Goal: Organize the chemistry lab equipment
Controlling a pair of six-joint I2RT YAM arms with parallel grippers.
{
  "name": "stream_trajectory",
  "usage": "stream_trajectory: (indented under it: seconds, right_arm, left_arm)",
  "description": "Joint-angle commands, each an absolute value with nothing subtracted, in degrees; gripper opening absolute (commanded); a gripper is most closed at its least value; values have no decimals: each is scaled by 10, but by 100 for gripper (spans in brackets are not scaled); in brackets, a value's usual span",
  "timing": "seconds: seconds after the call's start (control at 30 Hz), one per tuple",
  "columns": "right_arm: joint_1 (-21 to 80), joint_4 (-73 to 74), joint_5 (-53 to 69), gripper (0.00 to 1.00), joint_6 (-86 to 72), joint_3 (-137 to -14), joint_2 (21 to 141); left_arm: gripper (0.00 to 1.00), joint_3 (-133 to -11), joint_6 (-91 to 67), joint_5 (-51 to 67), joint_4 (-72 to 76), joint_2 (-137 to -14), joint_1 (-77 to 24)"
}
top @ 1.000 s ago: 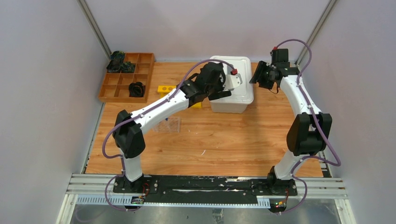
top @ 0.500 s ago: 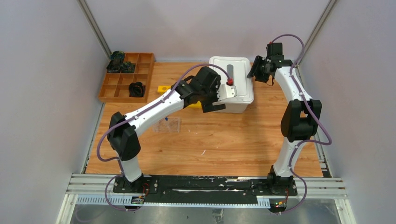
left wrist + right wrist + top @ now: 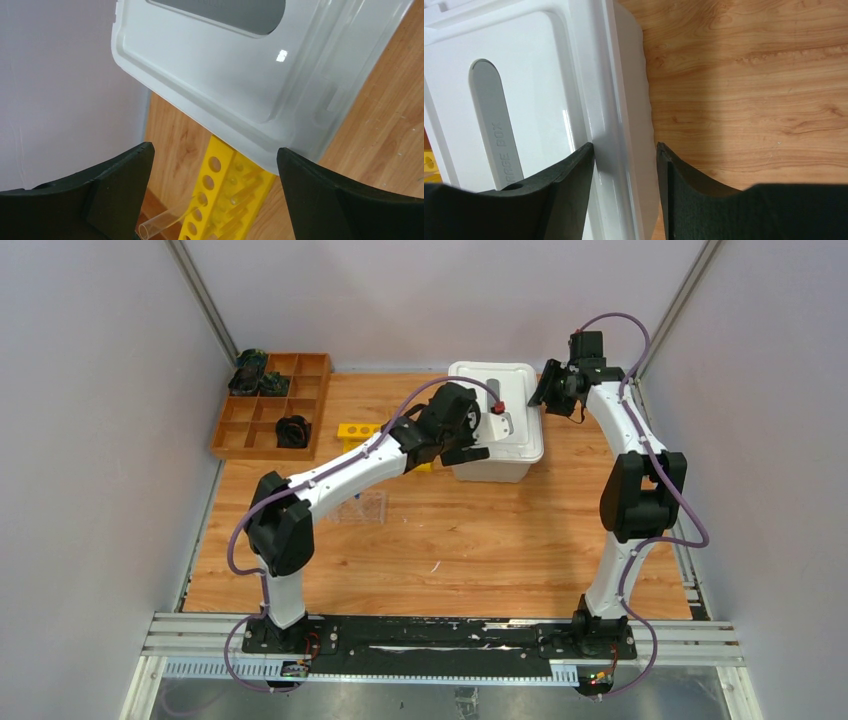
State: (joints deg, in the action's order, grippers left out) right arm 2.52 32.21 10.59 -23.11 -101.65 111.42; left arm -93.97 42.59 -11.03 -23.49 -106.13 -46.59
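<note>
right gripper is straddling the right rim of the lid, jaws standing roughly half apart with the rim and the wall of the box between them. can't tell whether it's clamping or just bracketing. left gripper is gaping fully, holding nothing, and hovering over the box's left edge.

What I'm worrying about:
- a one-sided pinch on a wide lid: if the right arm is lifting from here, the lid is likely tilting or slipping out of the fingers.
- if the lid is sitting tight, the whole box is probably coming up or dragging along with it.
- the left gripper is sitting right over the lid's far side, so a rising lid is heading into it unless that arm is backing off.
- yellow rack is standing just beside the box on the left, a clear tube poking out of it. any shove of the box leftward is knocking that.

Task items: clear rack is sitting on the table, front-left of the box, partly under the left forearm in the top view. not seeing the beaker, funnel, dish or triangle anywhere.

tray with black parts is sitting well apart at far left, not interfering.
</note>
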Motion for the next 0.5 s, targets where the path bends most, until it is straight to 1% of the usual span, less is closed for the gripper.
stream_trajectory:
  seconds: [0.0,0.17,0.33,0.37,0.47]
  right_arm:
    - [26,338,70,53,-221,-1011,1114]
    - [26,338,66,60,-218,-1015,1085]
    - [26,338,54,70,-217,-1011,1026]
    - [26,338,47,73,-218,-1004,1009]
    - [26,323,31,90,-212,-963,938]
  left_arm:
    - [100,-954,414,-126,-233,-1085,-461]
    - [100,-978,390,-118,-259,-1087,-450]
    - [100,-1072,357,-106,-340,-1064,-433]
    - [100,-1090,349,-104,-357,-1052,-429]
    - [100,-1130,311,-95,-409,-1013,-408]
